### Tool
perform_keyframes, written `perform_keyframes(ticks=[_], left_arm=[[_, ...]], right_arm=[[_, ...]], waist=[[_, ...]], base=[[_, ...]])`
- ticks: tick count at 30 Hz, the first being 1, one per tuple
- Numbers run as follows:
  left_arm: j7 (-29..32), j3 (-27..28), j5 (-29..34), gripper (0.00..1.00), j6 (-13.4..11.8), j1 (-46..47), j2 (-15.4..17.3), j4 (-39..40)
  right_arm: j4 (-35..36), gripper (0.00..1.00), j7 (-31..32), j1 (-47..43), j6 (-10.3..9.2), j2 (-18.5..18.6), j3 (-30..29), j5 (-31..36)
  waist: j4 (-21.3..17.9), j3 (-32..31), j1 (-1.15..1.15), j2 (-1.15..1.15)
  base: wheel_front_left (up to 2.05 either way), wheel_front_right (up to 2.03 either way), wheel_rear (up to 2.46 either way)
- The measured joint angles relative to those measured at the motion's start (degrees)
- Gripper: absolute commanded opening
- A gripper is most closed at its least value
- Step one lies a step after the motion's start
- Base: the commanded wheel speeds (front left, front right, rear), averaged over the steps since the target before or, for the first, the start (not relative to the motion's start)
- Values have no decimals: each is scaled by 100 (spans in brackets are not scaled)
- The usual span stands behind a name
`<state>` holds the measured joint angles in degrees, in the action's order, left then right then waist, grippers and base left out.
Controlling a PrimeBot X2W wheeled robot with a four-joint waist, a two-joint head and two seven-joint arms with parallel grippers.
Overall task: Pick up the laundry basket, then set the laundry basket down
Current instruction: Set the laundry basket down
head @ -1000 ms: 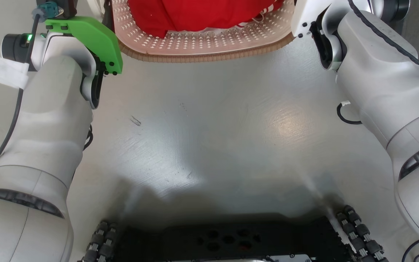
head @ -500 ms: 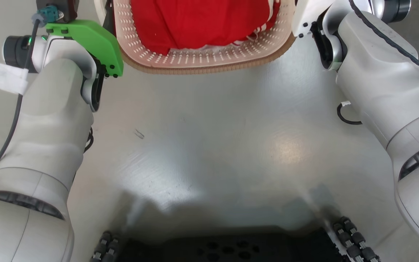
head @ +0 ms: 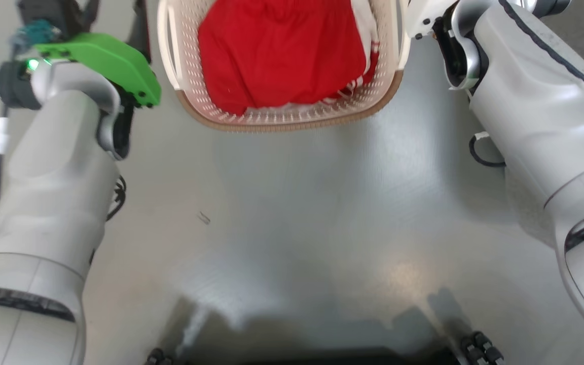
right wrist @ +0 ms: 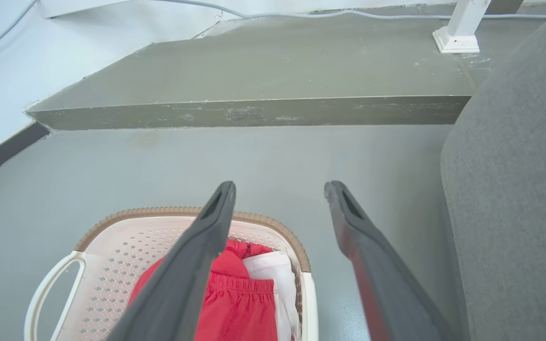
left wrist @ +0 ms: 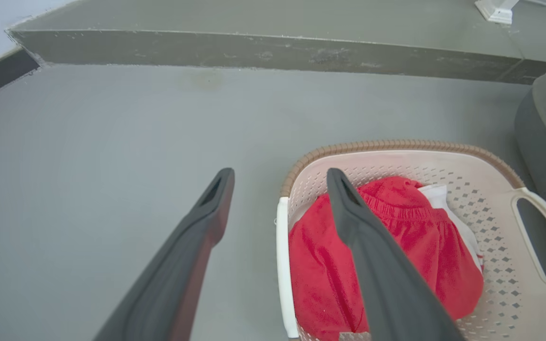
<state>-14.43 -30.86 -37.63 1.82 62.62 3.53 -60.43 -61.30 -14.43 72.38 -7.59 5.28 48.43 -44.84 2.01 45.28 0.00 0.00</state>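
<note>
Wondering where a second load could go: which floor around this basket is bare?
Bare: grey floor between the cream perforated plastic laundry basket and the robot's dark base, and beyond it to the concrete step. Crowded: red cloth fills it; grey upholstered furniture stands close on its right.

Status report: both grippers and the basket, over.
Left gripper open, right gripper open, astride opposite sides of the laundry basket. Not gripped; red garment inside. Grey upholstered seat close beside right gripper.

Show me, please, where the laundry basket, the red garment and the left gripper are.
laundry basket (head: 188, 61): head view, on its perforated side wall.
red garment (head: 282, 56): head view, on the middle of the cloth.
left gripper (left wrist: 280, 171): left wrist view, midway between its fingertips.
</note>
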Motion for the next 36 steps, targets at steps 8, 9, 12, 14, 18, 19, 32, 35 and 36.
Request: perform_keyframes(ticks=[8, 9, 12, 14, 18, 19, 32, 35, 36], left_arm=[[-1, 524, 81, 100, -64, -672, 283, 918], [-1, 575, 101, 100, -85, -770, 288, 998], [-1, 687, 237, 100, -89, -1051, 291, 1234], [-1, 743, 314, 100, -89, -1239, 291, 1379], [0, 869, 439, 100, -142, -1653, 291, 1681], [-1, 903, 456, 100, -142, -1753, 291, 1758], [-1, 1217, 880, 100, -250, -3019, 253, 2542], [-1, 1255, 993, 100, -263, -3292, 237, 2695], [0, 1262, 1022, 100, -266, -3383, 232, 2748]], right_arm=[[778, 100, 0, -684, 0, 38, -438, 470], [861, 100, 0, -781, 0, 38, -488, 539], [1105, 100, 0, -1074, 0, 41, -670, 701], [1256, 100, 0, -1272, 0, 44, -787, 782], [1539, 100, 0, -1702, 0, 74, -1104, 1001], [1608, 100, 0, -1812, -1, 87, -1181, 1043], [2614, 100, 0, -3323, -1, 96, -1912, 1699], [2844, 100, 0, -3673, -1, 55, -1980, 1817], [2910, 100, 0, -3794, -1, 40, -1995, 1846]], waist=[[9, -643, 0, 0], [9, -716, 0, 0], [9, -938, 0, 0], [10, -1085, 0, 0], [17, -1382, 0, 0], [20, -1456, 0, 0], [100, -2423, 0, 0], [123, -2646, 0, 0], [130, -2720, -1, 0]], base=[[0, 0, 0], [0, 0, 0], [0, 0, 0], [0, 0, 0], [0, 0, 0], [0, 0, 0], [0, 0, 0], [0, 0, 0], [0, 0, 0]])
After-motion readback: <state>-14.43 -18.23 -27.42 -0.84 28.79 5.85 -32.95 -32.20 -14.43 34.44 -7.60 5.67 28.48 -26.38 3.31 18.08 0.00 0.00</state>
